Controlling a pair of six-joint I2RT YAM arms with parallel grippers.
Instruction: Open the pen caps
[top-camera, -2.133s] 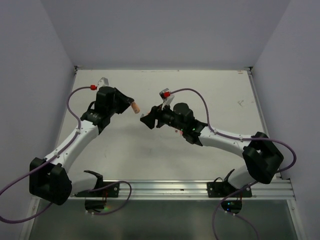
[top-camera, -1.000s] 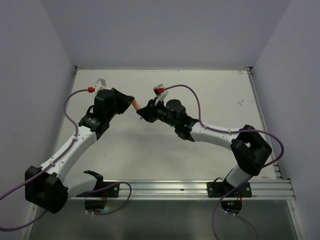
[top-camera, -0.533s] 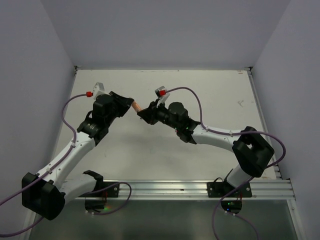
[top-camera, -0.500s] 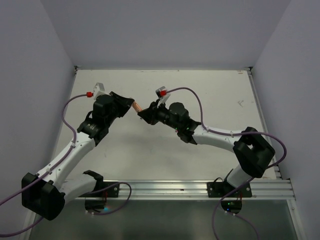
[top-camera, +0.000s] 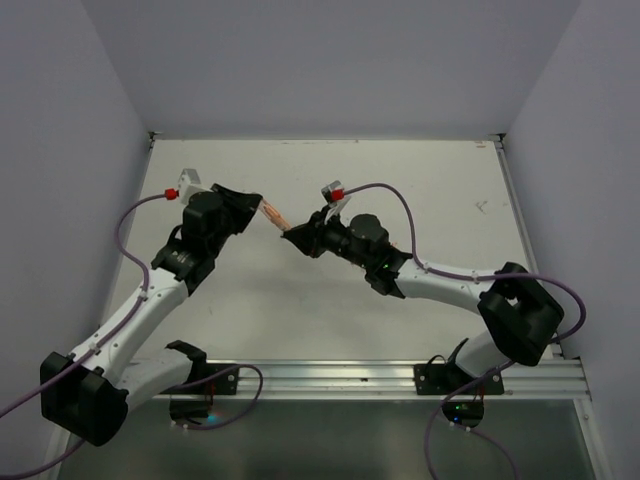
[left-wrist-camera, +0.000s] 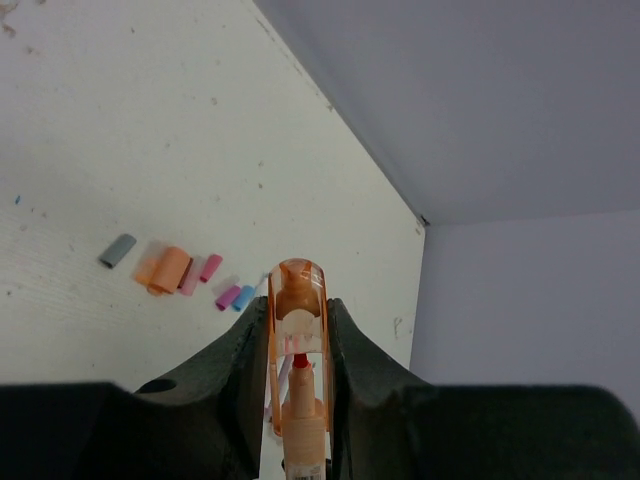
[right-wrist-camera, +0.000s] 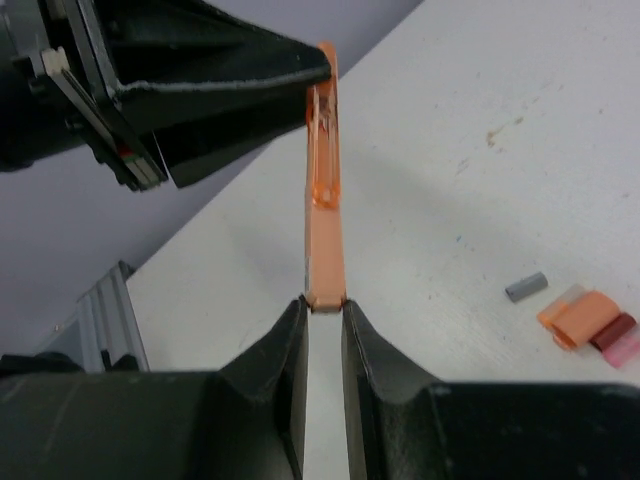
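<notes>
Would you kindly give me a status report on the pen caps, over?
Left gripper shut on orange cap. Right gripper shut on orange marker barrel. Cap not yet off. Loose caps lie well aside.

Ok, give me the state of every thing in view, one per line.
left gripper, shut on the translucent orange cap.
right gripper, shut on the orange marker.
translucent orange cap, on the marker, over the nib.
orange marker, held in the air between both grippers.
loose caps, lying clustered on the table.

Scuffed white table (top-camera: 450, 190), grey walls (top-camera: 330, 60)
</notes>
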